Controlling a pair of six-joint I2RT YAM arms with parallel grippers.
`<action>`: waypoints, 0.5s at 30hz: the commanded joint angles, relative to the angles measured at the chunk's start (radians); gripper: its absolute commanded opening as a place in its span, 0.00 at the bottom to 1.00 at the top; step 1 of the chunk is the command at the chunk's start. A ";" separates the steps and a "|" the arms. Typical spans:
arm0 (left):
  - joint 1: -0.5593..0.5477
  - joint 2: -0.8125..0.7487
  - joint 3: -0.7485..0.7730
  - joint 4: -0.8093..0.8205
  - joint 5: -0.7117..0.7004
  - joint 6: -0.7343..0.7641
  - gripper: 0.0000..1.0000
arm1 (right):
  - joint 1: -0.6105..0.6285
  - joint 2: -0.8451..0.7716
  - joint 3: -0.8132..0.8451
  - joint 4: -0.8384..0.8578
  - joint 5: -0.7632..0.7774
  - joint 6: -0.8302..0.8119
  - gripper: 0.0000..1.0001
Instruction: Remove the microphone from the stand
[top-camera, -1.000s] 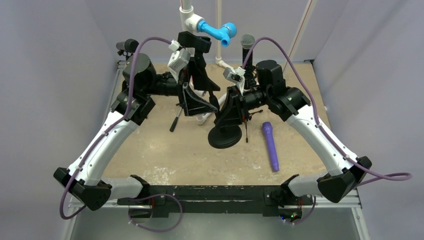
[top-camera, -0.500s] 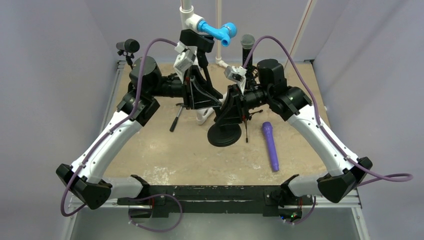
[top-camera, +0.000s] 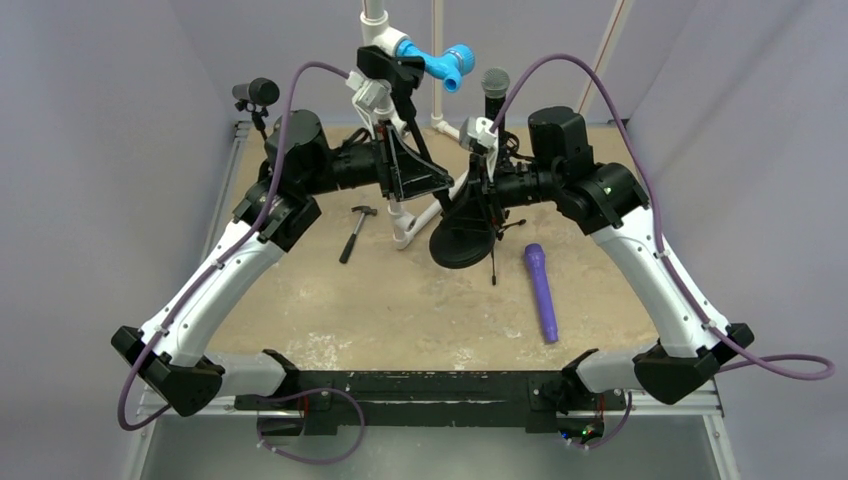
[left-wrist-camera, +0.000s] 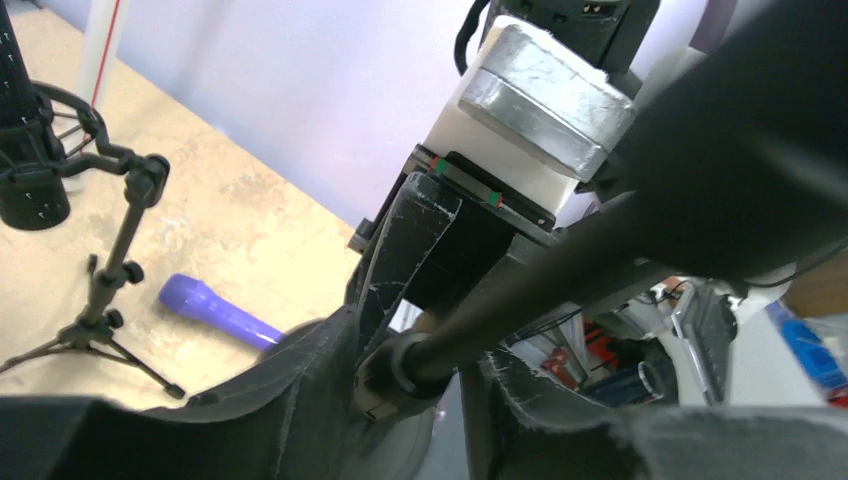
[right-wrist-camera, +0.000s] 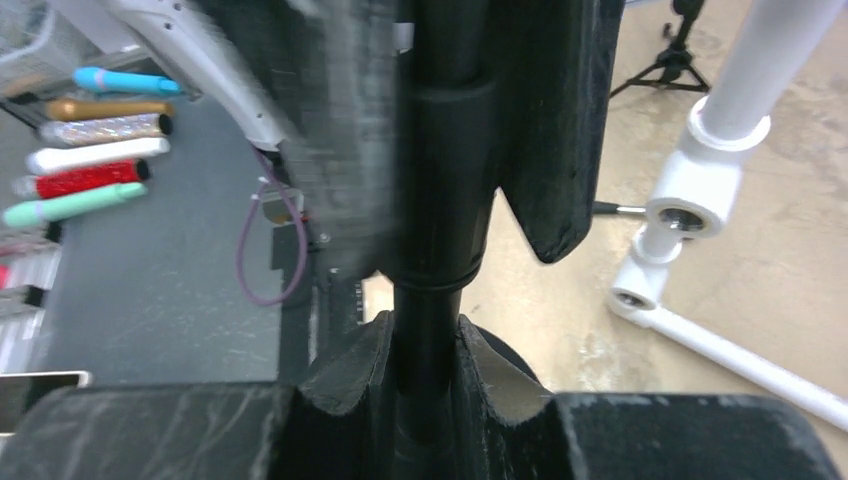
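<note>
While the right hand (right-wrist-camera: 425, 380) clamps the stand (top-camera: 462, 245), its round base hanging tilted off the surface (top-camera: 380, 300), the left hand (left-wrist-camera: 420, 385) is opening at the pole below the microphone (left-wrist-camera: 540, 270) at the stand's top; a skewed pull could jam it or strike the blue elbow (top-camera: 435, 62).

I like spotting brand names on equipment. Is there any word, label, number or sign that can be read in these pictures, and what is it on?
No text can be read in any of these views.
Purple microphone, hammer, blue pipe fitting: no lettering shows.
Clutter beyond the table: too blurred to read.
</note>
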 joint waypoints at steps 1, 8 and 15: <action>-0.015 0.001 0.041 -0.035 -0.021 -0.118 0.55 | 0.002 -0.005 0.056 0.019 0.039 -0.128 0.00; -0.009 -0.068 0.050 -0.091 0.105 0.213 1.00 | 0.002 -0.032 0.027 0.014 -0.053 -0.119 0.00; 0.030 -0.121 0.130 -0.255 0.190 0.516 1.00 | -0.019 -0.067 -0.046 0.069 -0.198 -0.042 0.00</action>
